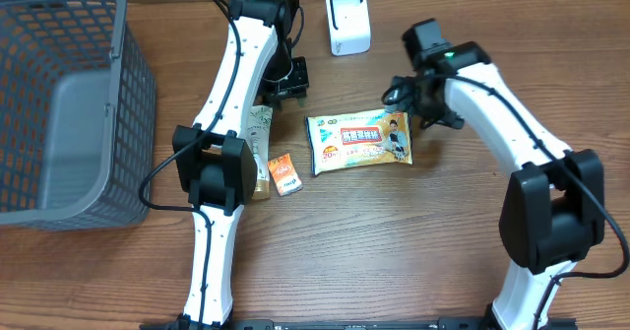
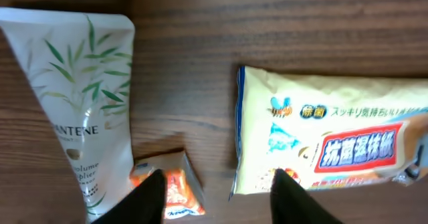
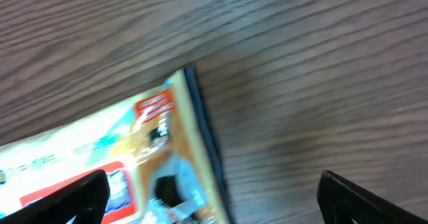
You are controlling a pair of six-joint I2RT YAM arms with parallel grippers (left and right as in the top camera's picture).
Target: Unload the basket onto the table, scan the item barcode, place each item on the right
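Wipes pack (image 1: 359, 141): flat on the table (image 1: 413, 241), printed face up, between the two grippers; right end cut off in the left wrist view, blurred in the right wrist view.
Tube (image 2: 73, 90): partly under the left arm (image 1: 236, 84) from overhead; reads "PANTENE".
Orange packet (image 2: 175, 184): partly behind a finger; print unreadable.
Pack print: Japanese lettering, white characters on a red band.
Scanner (image 1: 349, 20): white, beyond the pack.
Left gripper (image 2: 217, 198): jaws parted, holding nothing.
Right gripper (image 3: 214, 200): jaws wide, empty.
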